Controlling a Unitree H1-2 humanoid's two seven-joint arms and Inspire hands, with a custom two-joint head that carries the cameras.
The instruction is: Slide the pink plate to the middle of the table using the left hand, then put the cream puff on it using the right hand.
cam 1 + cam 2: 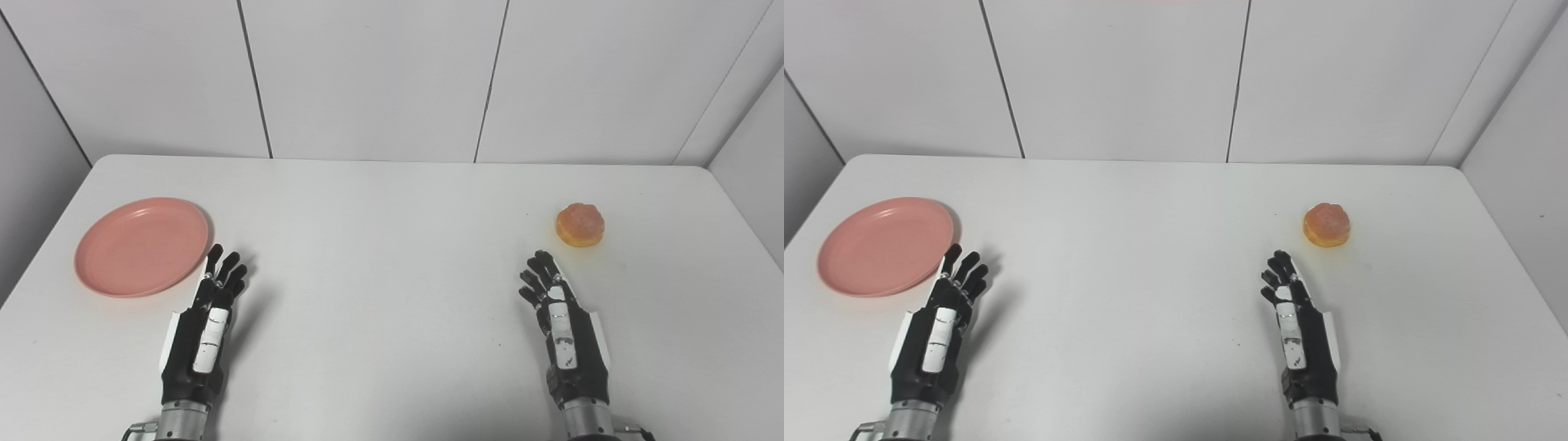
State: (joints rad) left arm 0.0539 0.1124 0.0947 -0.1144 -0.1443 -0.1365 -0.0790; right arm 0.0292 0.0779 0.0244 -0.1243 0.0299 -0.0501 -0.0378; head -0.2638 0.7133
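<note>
Head-camera pair, one moment. The pink plate (pixel 141 246) lay flat on the white table (pixel 392 306) at its left side, well away from the table's middle. The cream puff (pixel 580 225) sat on the table at the right side, well apart from the plate. The left hand (pixel 205 324) was over the table just beside the plate's near-right rim, its fingers (pixel 223 272) extended and slightly spread, pointing away from the robot; the fingertips were close to the rim, but contact could not be judged. It held nothing — an open hand. The right hand (pixel 560 318) was likewise open and empty, fingers (pixel 539 272) extended, their tips near the puff but clearly short of it. Both forearms entered from the bottom edge. Behind the table stood a pale panelled wall (pixel 367 79) with dark vertical seams.
</note>
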